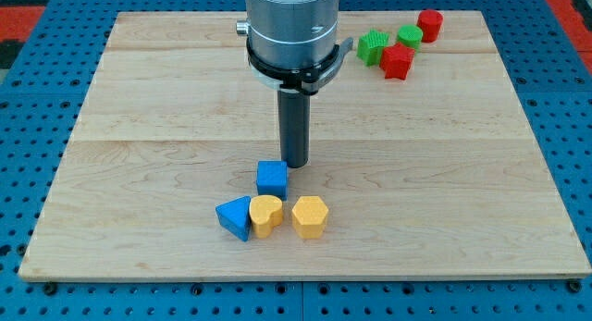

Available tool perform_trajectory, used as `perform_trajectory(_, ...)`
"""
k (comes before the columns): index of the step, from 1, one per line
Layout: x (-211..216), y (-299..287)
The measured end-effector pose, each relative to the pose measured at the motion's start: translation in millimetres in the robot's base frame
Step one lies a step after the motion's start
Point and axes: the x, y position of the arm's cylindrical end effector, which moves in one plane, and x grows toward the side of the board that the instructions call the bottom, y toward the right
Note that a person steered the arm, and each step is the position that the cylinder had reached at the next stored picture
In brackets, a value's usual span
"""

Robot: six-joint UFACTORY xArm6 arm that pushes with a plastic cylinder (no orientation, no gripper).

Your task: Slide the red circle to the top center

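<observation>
Eight blocks are noted on the tabletop [166, 90]. No gripper is fitted; my tip [295, 164] is seen set down just above and right of the blue cube [272, 179], close to it but contact cannot be confirmed. Below the cube lie a blue wedge [235, 216], a yellow heart [266, 214] and a yellow hexagon [310, 216]. The red circle [430, 24] is found far up and right of the cube, beside a green circle [410, 35], green star [373, 46] and red star [397, 61].
</observation>
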Motion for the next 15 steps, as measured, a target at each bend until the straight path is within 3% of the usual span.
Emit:
perform_trajectory(2,5,4)
perform_trajectory(3,-44,72)
perform_trajectory(5,-186,303)
perform_trajectory(6,-248,300)
perform_trajectory(7,-271,253)
perform_trajectory(8,-264,172)
perform_trajectory(9,-280,212)
perform_trajectory(10,-251,234)
perform_trajectory(12,-227,73)
perform_trajectory(13,-236,73)
perform_trajectory(14,-272,83)
perform_trajectory(15,-269,4)
